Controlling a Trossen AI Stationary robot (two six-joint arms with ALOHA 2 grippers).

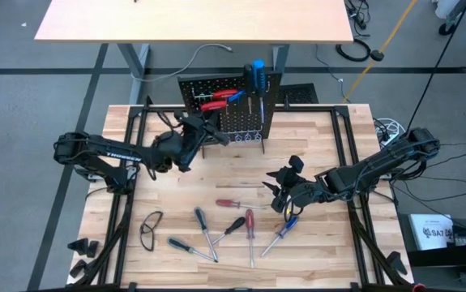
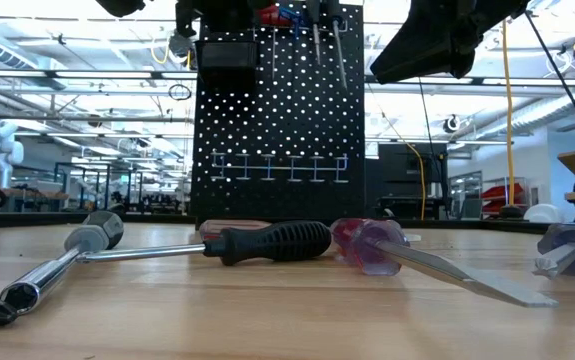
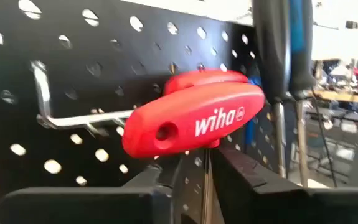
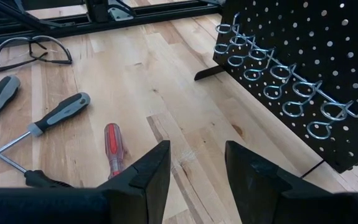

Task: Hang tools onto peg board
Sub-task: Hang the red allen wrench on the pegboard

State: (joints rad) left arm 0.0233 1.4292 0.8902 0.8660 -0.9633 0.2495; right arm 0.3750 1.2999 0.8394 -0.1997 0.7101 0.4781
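A: Clutter first — what lies on the tabletop (image 1: pixel 322 130)?

B: Screwdrivers mostly, spread across the near half: a red-handled one (image 1: pixel 228 203) lying crosswise, a black-handled one (image 1: pixel 234 225), another red one (image 1: pixel 250 222), two grey-handled ones (image 1: pixel 199 218) and a blue-tipped one (image 1: pixel 284 227) under the right arm. Safety glasses (image 1: pixel 151 229) lie near the left edge, apart from the tools.

A: And the peg board (image 1: pixel 229 101)?

B: It stands upright at the far edge, centre. Red T-handle drivers (image 1: pixel 216 100) and a blue-handled screwdriver (image 1: pixel 257 75) hang on it already, with a row of metal ring hooks (image 4: pixel 278 81) along its lower part.

A: Where is the left gripper (image 1: pixel 203 130)?

B: Right up against the board's left side. Its fingers (image 3: pixel 241 180) are nearly closed on the thin shaft of a red T-handle driver (image 3: pixel 191 118), whose handle sits beside a wire hook (image 3: pixel 73 115). Dark shafts of other hung tools (image 3: pixel 281 124) stand close alongside, so room there is tight.

A: The right gripper (image 1: pixel 283 191)?

B: It hangs above the tabletop, right of centre, near the loose screwdrivers. Its fingers (image 4: pixel 150 171) stand partly apart and hold nothing; bare wood shows between them.

A: Open room?

B: Bare wood runs between the board's foot and the row of screwdrivers. Black frame rails (image 1: pixel 127 154) line both side edges of the tabletop.
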